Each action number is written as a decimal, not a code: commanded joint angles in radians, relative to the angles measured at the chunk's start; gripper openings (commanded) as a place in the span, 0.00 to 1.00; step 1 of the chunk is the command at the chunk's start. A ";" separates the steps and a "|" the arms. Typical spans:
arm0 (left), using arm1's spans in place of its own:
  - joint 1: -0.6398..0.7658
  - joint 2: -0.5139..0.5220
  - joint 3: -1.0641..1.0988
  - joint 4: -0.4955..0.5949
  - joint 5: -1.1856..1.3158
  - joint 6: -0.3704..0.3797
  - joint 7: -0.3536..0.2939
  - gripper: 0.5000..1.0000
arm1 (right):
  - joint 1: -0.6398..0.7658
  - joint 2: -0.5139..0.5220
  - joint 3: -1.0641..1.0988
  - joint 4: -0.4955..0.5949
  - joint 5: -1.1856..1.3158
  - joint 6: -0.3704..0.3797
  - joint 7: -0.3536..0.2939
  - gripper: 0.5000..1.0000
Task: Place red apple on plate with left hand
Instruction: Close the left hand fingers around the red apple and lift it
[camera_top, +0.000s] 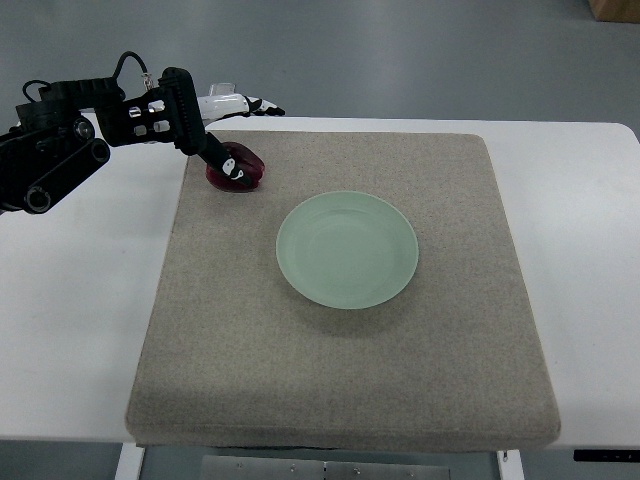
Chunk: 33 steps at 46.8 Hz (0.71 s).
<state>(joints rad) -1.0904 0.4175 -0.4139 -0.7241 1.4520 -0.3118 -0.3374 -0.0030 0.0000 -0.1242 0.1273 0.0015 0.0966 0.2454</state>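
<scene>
A dark red apple (240, 170) lies on the grey mat (350, 370) near its far left corner. My left hand (240, 140) comes in from the upper left on a black arm. One dark finger (218, 153) slants down onto the top of the apple and partly hides it. The pale fingers (245, 104) stretch out straight past the mat's far edge, away from the apple, so the hand is open. The pale green plate (347, 249) sits empty at the mat's middle, to the right of the apple and nearer to me. My right hand is out of view.
The mat covers most of a white table (70, 300). Grey floor shows beyond the table's far edge. A brown box corner (612, 8) sits at the top right.
</scene>
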 joint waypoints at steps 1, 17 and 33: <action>0.000 -0.003 0.047 0.000 0.030 0.057 0.000 0.96 | 0.000 0.000 0.000 0.000 0.000 0.000 0.000 0.93; 0.000 -0.003 0.127 0.012 0.047 0.131 -0.002 0.95 | 0.000 0.000 0.000 0.000 0.000 0.000 0.000 0.93; 0.001 -0.005 0.130 0.028 0.062 0.152 -0.002 0.80 | 0.000 0.000 0.000 0.000 0.000 0.000 0.000 0.93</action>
<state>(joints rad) -1.0879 0.4128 -0.2839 -0.6982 1.5140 -0.1599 -0.3390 -0.0031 0.0000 -0.1243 0.1273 0.0015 0.0966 0.2454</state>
